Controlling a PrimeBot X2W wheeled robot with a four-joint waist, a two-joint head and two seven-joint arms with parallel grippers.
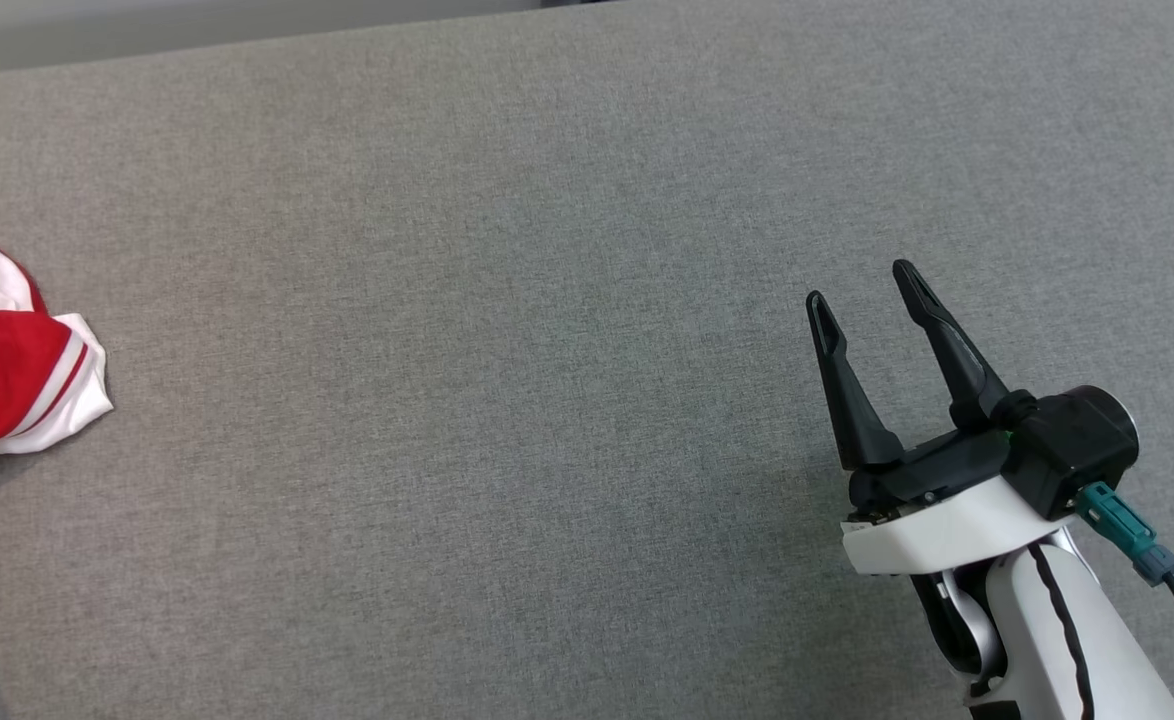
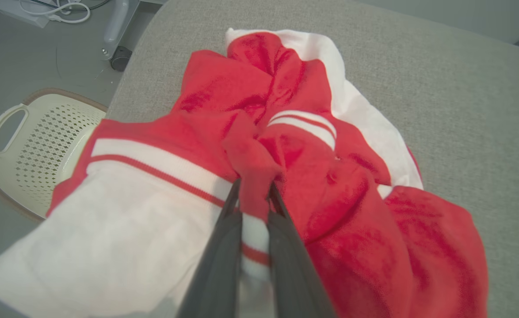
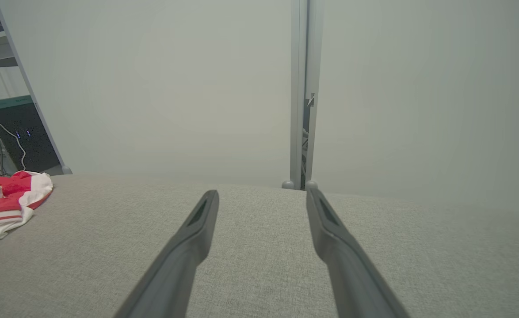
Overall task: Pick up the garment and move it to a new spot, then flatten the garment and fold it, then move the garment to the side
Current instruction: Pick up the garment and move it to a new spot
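Your left claw (image 2: 254, 189) is pinched shut on a narrow red fold of the garment (image 2: 343, 207). The garment lies crumpled at the left edge of the desk (image 1: 507, 350), and one white part seems to overhang above the basket (image 2: 34, 141) on the floor. Your right claw (image 1: 859, 282) hangs spread and empty, well apart over bare desk. The risk is that the pinch takes only a thin ridge (likely one layer). A quick lift could let it slip free, and the loose overhanging bulk could drag the whole piece off toward the basket. Lift slowly and inward.
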